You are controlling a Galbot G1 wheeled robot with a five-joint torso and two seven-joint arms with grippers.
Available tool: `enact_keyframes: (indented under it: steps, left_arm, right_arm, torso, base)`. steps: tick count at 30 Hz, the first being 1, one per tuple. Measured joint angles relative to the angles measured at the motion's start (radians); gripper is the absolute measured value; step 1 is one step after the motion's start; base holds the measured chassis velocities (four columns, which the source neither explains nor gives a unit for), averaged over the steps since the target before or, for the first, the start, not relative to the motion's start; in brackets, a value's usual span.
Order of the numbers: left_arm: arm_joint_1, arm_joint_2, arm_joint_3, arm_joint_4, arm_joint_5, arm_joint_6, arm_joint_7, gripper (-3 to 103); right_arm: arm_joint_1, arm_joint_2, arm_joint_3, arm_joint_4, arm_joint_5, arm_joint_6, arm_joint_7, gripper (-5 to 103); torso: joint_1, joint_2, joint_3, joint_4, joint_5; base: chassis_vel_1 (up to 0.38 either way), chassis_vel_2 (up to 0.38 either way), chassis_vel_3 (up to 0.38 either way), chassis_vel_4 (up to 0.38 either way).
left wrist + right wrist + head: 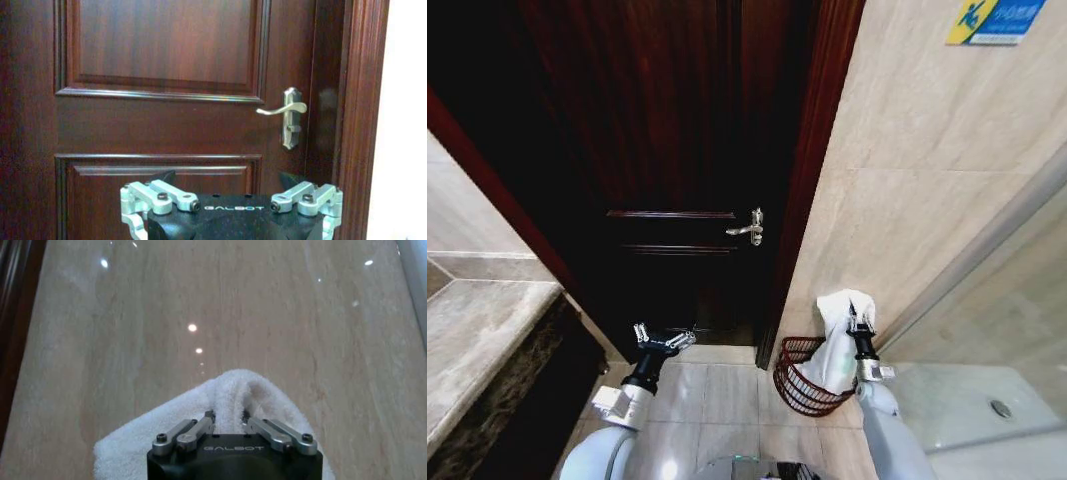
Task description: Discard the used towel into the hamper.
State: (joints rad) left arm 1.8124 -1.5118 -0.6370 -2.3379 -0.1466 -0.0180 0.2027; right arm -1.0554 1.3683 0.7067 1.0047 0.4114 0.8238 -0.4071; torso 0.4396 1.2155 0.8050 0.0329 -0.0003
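Note:
A white towel (839,340) hangs from my right gripper (855,322), which is shut on its top fold. The cloth's lower part drapes down into the dark reddish-brown lattice hamper (793,385) on the floor by the door frame. In the right wrist view the fingers (193,430) pinch the towel (233,390) in front of the beige wall. My left gripper (665,341) is held up and open in front of the dark wooden door, with nothing between its fingers (157,195).
A dark wooden door (677,150) with a silver lever handle (749,229) stands straight ahead. A stone counter (472,340) lies at the left. Beige tiled wall (927,180) and a shower floor with a drain (1000,408) are at the right.

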Motion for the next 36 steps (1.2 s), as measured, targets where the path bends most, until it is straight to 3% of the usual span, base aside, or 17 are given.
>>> enact_keyframes:
  steps: [21, 25, 28, 36]
  left_arm:
    - [0.0, 0.0, 0.0, 0.0, 0.0, 0.0, 0.0, 100]
    - [0.0, 0.0, 0.0, 0.0, 0.0, 0.0, 0.0, 100]
    - [0.0, 0.0, 0.0, 0.0, 0.0, 0.0, 0.0, 100]
    - [0.0, 0.0, 0.0, 0.0, 0.0, 0.0, 0.0, 100]
  right_arm:
    - [0.033, 0.012, 0.009, -0.218, -0.005, -0.001, -0.083, 12]
    - [0.035, 0.014, 0.01, -0.267, -0.034, -0.001, -0.106, 12]
    - [0.041, 0.017, 0.017, -0.334, -0.115, -0.001, -0.095, 12]
    - [0.062, 0.016, 0.019, -0.436, -0.173, -0.001, -0.109, 12]
  torso:
    - [0.0, 0.0, 0.0, 0.0003, 0.0002]
    - [0.0, 0.0, 0.0, 0.0003, 0.0002]
    - [0.0, 0.0, 0.0, 0.0002, 0.0004]
    - [0.0, 0.0, 0.0, 0.0003, 0.0002]
  base:
    - [0.0, 0.0, 0.0, 0.0]
    - [0.0, 0.0, 0.0, 0.0]
    - [0.0, 0.0, 0.0, 0.0]
    - [0.0, 0.0, 0.0, 0.0]
